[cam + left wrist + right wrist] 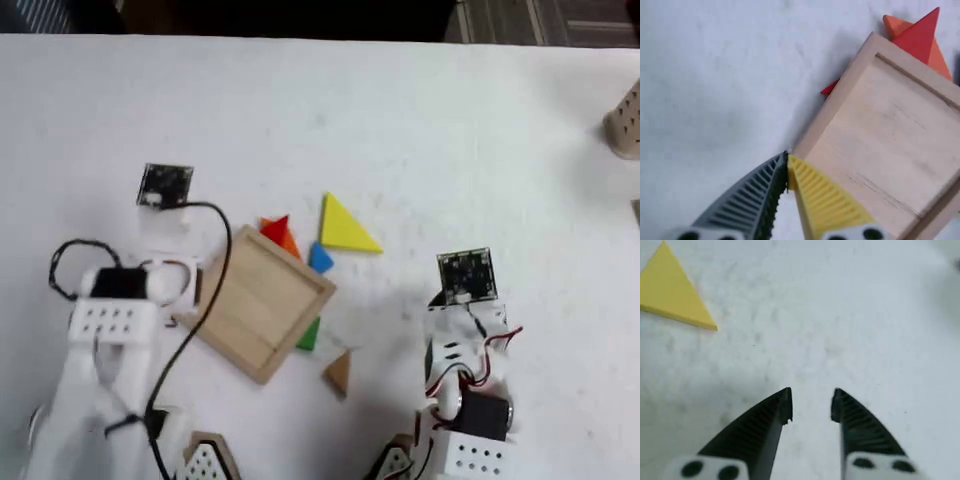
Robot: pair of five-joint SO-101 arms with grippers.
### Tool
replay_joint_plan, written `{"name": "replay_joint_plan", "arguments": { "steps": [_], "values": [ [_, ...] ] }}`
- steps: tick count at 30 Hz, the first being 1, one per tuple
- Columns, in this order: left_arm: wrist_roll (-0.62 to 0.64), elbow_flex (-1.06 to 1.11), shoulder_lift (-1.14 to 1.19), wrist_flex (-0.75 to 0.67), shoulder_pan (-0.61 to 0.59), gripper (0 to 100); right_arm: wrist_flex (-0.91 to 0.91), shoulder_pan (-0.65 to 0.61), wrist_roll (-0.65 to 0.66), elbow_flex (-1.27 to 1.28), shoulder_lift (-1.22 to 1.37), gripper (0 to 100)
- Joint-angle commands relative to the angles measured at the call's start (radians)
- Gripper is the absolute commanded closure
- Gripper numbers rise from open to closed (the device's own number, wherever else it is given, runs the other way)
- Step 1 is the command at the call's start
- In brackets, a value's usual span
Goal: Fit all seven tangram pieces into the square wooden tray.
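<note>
**Item 1. Square wooden tray [258, 308].** It lies corner-on near the middle of the table [420, 130]. Its floor is bare and no piece is seated in it.

**Item 2. Loose pieces, six counted.**
- The red triangle [275, 227] and orange piece [290, 243] are at the tray's far corner. The red one seems to overlap the rim.
- The blue piece [320, 258] lies just beside them.
- The yellow triangle [348, 226] is near.
- The green piece [308, 334] lies against the tray's edge on the right arm's side.
- The tan triangle [338, 372] sits a little apart.

**Item 3. Left gripper [787, 167].** Its jaws are pressed tip to tip at a tray corner, and we see nothing between them.

**Item 4. Right gripper [811, 405].** Its jaws are parted and empty, low over bare table.

**Hazards, in our judgement.**
- A red sliver shows at the tray's outer edge, so a piece may be wedged beneath. If so, the tray would sit tilted, and pieces placed in it could slide or refuse to lie flat.
- The closed left tips could nudge the tray and scatter the pieces touching it.
- The pieces are thin and flat, so a pinch off the tabletop may skid instead of lifting them.

**Markings.** We find no writing, label or brand we can read.
</note>
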Motion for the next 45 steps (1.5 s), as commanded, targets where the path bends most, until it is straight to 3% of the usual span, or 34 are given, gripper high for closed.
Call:
{"name": "replay_joint_plan", "arguments": {
  "steps": [1, 5, 10, 12, 16, 19, 30, 36, 45],
  "values": [
    [0.04, -0.04, 0.082, -0.087, 0.022, 97, 0.018, -0.022, -0.009, -0.021, -0.008, 76.5],
    [0.04, -0.021, 0.151, -0.157, 0.025, 94, 0.007, -0.094, -0.006, -0.011, -0.01, 76.2],
    [0.038, -0.018, 0.171, -0.15, 0.025, 71, -0.012, -0.127, 0.028, 0.02, -0.01, 80.0],
    [0.025, -0.021, 0.171, -0.157, 0.025, 68, -0.012, -0.156, 0.029, 0.038, -0.01, 86.2],
    [-0.098, -0.018, 0.179, -0.207, 0.033, 72, -0.01, -0.177, 0.08, 0.041, -0.01, 92.8],
    [-0.109, -0.02, 0.191, -0.222, 0.035, 72, -0.005, -0.182, 0.153, 0.041, -0.01, 92.7],
    [-0.18, -0.212, 0.503, -0.206, 0.033, 73, -0.004, -0.182, 0.153, 0.041, -0.01, 92.7],
    [-0.181, -0.219, 0.522, -0.203, 0.041, 98, -0.004, -0.179, 0.153, 0.041, -0.01, 92.8],
    [-0.173, -0.219, 0.522, -0.166, 0.041, 95, -0.004, -0.179, 0.153, 0.043, -0.01, 92.8]
  ]
}}
